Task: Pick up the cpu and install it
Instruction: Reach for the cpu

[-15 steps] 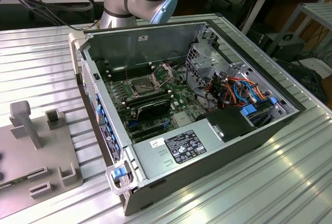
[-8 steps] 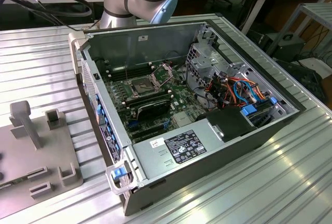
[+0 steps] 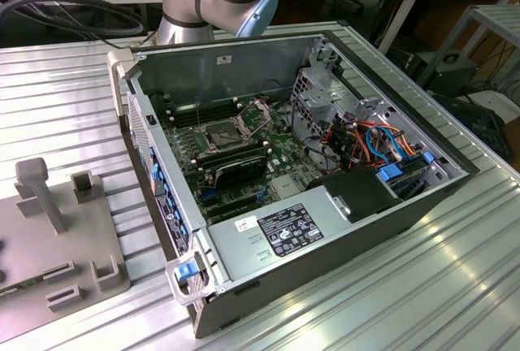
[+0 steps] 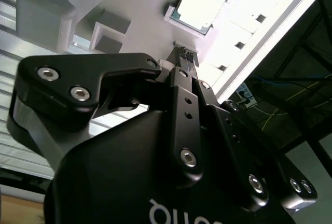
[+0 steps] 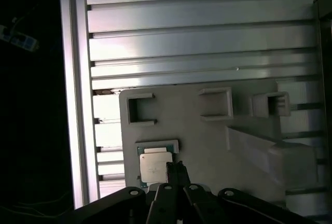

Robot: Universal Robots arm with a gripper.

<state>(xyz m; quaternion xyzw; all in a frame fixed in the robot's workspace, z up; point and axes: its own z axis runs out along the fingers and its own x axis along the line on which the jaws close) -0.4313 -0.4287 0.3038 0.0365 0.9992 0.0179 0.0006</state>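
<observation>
On the exterior view's left lies a grey fixture plate (image 3: pixel 89 233). In the first wrist view the cpu (image 5: pixel 154 166) rests flat in a corner nest on it (silvery top up). The gripper (image 5: pixel 176 169) hangs just beside the chip, fingers pressed together. Rightward, the open computer case (image 3: pixel 227 67) holds a power supply (image 3: pixel 248 263) bearing a printed label (image 3: pixel 284 229).

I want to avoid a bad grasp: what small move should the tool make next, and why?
Probably shift sideways to centre over the cpu, which lies in its grey holder; the tool hangs shut over its edge, holding nothing.
</observation>
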